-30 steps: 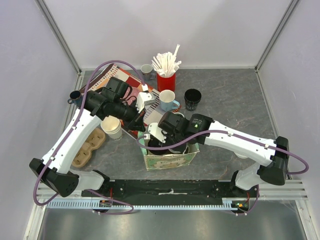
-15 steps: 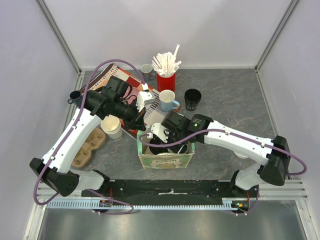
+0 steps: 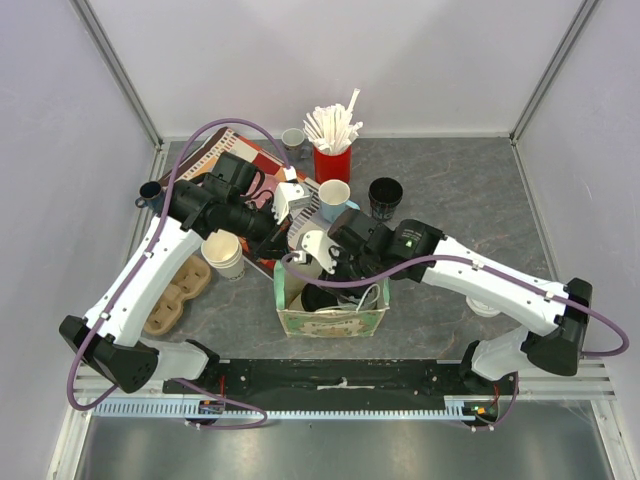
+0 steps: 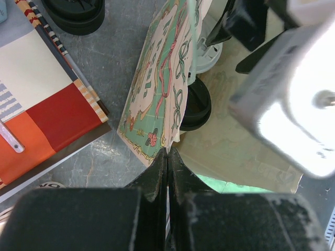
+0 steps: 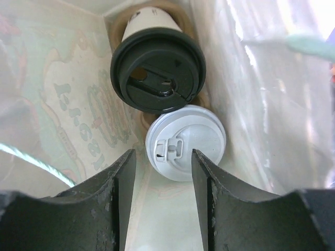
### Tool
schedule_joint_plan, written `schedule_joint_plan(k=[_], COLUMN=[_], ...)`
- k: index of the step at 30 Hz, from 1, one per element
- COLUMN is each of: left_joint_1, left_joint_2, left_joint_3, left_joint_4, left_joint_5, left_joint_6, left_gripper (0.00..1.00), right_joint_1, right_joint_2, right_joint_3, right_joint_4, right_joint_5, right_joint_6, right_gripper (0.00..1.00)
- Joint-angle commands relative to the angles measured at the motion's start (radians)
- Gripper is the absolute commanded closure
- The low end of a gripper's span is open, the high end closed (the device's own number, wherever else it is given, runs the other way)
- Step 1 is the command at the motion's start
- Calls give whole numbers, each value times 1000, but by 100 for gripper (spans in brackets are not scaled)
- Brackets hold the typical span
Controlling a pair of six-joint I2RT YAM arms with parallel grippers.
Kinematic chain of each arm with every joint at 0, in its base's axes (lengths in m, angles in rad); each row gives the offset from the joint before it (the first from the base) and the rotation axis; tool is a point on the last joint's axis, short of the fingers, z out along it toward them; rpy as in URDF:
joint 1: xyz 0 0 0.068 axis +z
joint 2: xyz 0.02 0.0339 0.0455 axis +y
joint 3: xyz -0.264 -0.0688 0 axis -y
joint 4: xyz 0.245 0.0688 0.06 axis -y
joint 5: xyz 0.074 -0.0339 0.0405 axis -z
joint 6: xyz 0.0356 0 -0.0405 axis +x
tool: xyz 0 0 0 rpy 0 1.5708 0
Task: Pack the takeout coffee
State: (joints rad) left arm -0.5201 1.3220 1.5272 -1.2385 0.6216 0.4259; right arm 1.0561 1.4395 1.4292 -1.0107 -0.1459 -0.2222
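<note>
Two takeout coffee cups stand side by side inside the green patterned paper bag. In the right wrist view one has a black lid and the other a white lid. My right gripper hangs open just above the white lid, touching neither cup. In the top view it reaches down into the bag's mouth. My left gripper is shut on the bag's upper edge, at the bag's left rim.
Behind the bag stand a light-blue mug, a black cup and a red holder of white sticks. At left are an open paper cup, a cardboard carrier and a striped mat.
The right jaws have opened and the right wrist has risen and drawn back from the bag's bottom. The bag shifted slightly left and squared up. The left arm kept its hold.
</note>
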Motion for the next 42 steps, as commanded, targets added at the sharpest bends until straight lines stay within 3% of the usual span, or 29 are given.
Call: schedule_joint_plan(k=[1, 17, 42], left_joint_1=[3, 3, 3], left_joint_2=[3, 5, 2], left_joint_3=[42, 39, 57], left_joint_4=[24, 19, 19], left_joint_5=[18, 18, 3], left_joint_6=[24, 27, 25], left_gripper=[98, 98, 95], right_joint_1=[-1, 1, -1], right_joint_2=[-40, -40, -85], right_joint_3=[83, 255, 421], right_joint_4=[-29, -19, 222], right_joint_5=[-17, 31, 163], right_joint_6=[7, 53, 215], right_gripper=[45, 31, 19])
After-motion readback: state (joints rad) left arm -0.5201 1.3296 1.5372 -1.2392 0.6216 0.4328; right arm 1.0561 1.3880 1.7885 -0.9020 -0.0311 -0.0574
